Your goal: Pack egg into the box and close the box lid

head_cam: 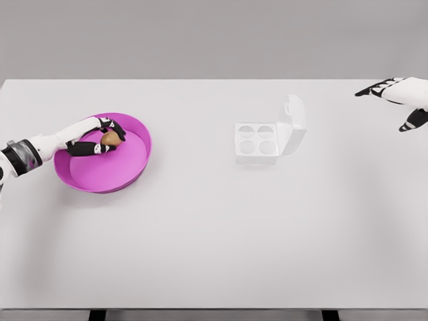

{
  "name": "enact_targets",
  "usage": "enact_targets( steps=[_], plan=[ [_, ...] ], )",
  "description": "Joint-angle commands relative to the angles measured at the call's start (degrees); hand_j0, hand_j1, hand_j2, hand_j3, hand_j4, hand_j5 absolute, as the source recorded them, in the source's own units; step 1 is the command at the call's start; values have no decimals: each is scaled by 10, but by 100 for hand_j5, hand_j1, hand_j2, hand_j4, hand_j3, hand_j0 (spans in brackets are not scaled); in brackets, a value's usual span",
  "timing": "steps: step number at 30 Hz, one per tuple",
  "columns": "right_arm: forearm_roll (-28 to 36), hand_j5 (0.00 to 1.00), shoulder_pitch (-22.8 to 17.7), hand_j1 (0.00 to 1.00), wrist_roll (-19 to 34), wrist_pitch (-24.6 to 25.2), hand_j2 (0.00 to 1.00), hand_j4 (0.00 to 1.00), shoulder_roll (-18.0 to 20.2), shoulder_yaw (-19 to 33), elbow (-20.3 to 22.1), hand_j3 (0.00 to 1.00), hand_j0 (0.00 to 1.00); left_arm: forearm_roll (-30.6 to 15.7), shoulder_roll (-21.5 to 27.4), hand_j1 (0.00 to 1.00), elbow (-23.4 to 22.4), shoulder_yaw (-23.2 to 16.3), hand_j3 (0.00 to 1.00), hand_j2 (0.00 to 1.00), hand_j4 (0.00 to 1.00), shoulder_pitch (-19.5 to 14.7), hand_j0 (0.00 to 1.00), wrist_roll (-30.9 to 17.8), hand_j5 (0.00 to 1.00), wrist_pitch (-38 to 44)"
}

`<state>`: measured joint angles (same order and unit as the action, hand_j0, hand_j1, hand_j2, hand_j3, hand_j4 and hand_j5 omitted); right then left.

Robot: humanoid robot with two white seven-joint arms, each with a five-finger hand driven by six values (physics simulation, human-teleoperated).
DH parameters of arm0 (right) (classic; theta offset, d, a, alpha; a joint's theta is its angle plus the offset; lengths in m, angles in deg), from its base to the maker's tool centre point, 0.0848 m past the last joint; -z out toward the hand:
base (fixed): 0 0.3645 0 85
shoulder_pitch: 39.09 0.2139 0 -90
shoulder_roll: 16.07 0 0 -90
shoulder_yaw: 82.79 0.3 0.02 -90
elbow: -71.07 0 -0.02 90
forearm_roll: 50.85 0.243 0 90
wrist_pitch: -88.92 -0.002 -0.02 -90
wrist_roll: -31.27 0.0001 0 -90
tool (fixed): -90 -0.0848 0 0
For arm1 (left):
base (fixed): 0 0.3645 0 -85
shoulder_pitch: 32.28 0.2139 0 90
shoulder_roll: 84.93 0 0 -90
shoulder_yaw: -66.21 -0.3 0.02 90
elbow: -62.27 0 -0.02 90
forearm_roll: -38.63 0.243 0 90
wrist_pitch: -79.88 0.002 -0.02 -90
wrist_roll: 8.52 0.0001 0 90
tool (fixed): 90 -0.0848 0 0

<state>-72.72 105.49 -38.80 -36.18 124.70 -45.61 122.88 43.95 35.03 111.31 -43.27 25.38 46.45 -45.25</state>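
Egg [110,138] is sitting in left hand [100,138] grip over pink bowl [100,175]; right hand [401,100] is idling open. Box [257,142] is standing empty, lid [294,124] up.

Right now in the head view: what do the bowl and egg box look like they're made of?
Bowl: probably plastic, an even magenta all over, smooth and matte with soft shading. Egg box: likely thin clear or whitish plastic, since the open lid and four cups look pale and faintly see-through against the table. It's a simulator render, so both are guesses.
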Motion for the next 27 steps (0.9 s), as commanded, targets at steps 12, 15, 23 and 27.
enact_targets(
  steps=[12,15,23,27],
  plan=[
    [-44,100,-18,100,17,1,100,100,9,-3,42,100,100,-8,1,39,33,2,39,39,39,3,39,0,39,1],
    [-44,100,-20,100,41,1,100,100,9,-5,52,100,100,-8,1,39,49,3,39,39,39,4,39,0,39,1],
    [-56,100,-25,100,54,1,100,100,2,-6,93,100,100,-9,4,39,87,9,39,39,39,6,39,0,39,1],
    [-79,100,-19,100,54,1,100,100,6,-19,101,100,100,-10,1,39,116,9,39,39,39,6,39,0,39,1]
  ],
)
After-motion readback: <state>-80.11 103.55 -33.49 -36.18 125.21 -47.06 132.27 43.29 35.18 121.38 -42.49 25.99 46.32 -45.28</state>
